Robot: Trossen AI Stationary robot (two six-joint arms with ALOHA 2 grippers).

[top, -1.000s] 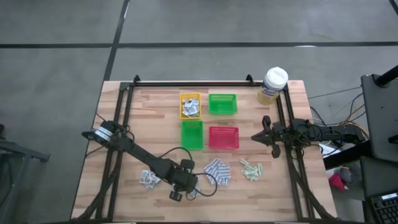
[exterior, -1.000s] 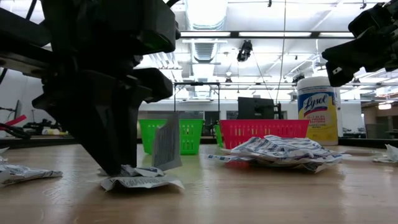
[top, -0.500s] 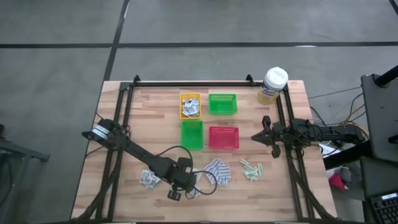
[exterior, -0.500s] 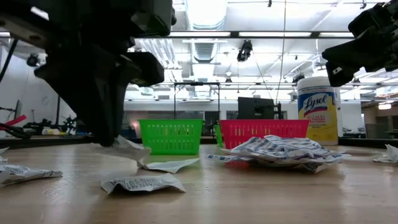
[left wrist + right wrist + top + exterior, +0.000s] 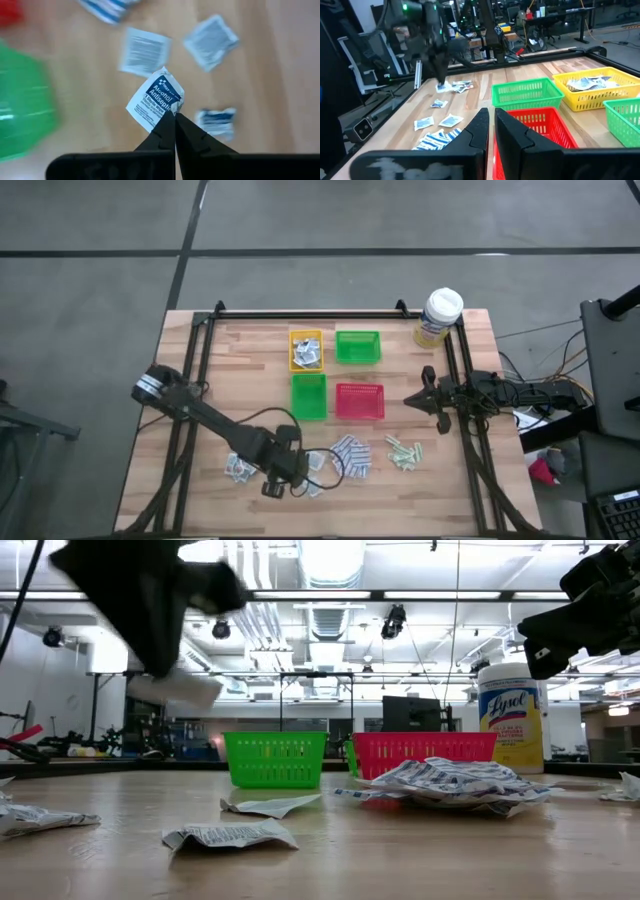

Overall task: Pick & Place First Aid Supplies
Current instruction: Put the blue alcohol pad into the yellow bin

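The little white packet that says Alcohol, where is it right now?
The alcohol packet is pinched in the left gripper, lifted above the table's near side, over the loose white sachets there.

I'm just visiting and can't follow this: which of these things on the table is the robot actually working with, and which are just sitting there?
In the job:
- sachet, pinched in the left gripper, lifted off the table
- loose sachets
- blue-and-white pads
- green strips
- yellow tray already holding sachets

Just there:
- canister
- right gripper, waiting at the table's right side
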